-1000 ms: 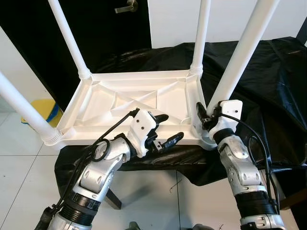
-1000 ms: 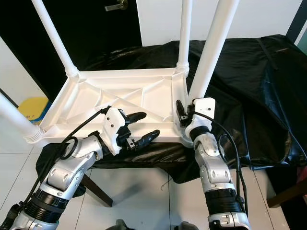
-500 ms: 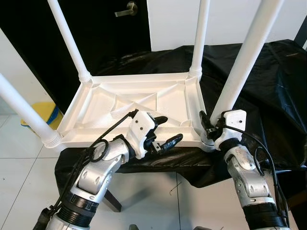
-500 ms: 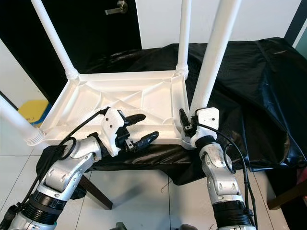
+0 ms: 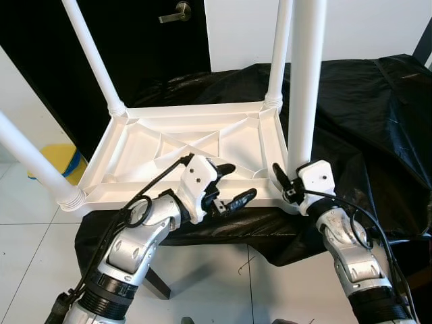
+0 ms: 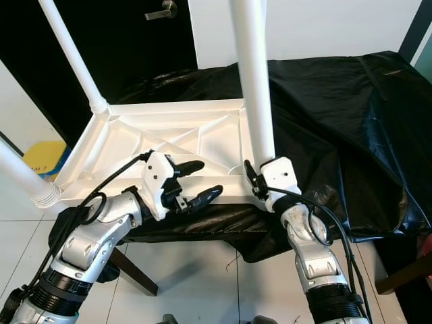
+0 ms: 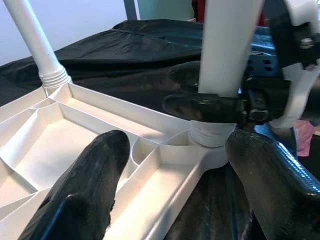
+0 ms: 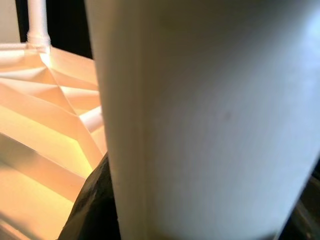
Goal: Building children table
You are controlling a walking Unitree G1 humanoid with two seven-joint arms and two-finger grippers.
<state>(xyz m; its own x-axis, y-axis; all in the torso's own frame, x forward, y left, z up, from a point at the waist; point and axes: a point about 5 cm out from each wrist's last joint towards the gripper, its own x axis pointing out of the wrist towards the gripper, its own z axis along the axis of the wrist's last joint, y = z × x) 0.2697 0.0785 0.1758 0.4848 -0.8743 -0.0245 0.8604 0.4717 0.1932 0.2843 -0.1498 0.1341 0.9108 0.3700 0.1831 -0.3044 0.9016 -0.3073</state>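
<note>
At the far left of the frame a ribbed-collared white leg (image 5: 34,164) is slanting off the upturned table (image 5: 155,145), a smooth white plastic tray braced with diagonal ribs, lying at centre on a crinkled black sheet (image 5: 364,115). Just below centre the left gripper (image 5: 228,185) is hovering over the table's near edge, its fingers spread apart and holding nothing. Right of centre the right gripper (image 5: 283,183) is clamping the base of a round upright leg (image 5: 305,81) at the near right corner socket.

Left hand (image 5: 228,183) open, right hand (image 5: 289,186) clamped.
</note>
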